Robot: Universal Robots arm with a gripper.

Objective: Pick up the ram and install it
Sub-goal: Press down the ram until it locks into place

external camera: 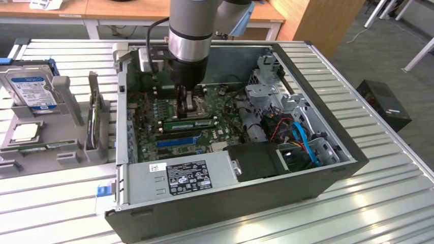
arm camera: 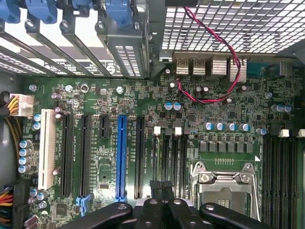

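Exterior view, left to right: one hard drive (external camera: 32, 90) is standing in a holder on the counter (external camera: 379, 203), and one gripper (external camera: 186, 109) is reaching into one open computer case (external camera: 326, 175). One ram stick (external camera: 190, 123) is lying on the motherboard (external camera: 224, 137) just below the gripper; whether the fingers are parted or gripping it cannot be told. The stick is judged light, stiff and fragile, best held by its long edges.

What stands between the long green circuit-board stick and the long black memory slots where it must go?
Nothing visible does. The long thin green ram stick sits directly under the black gripper, close above the green motherboard. In the wrist view, the long black memory slots lie bare, with no cable across them.
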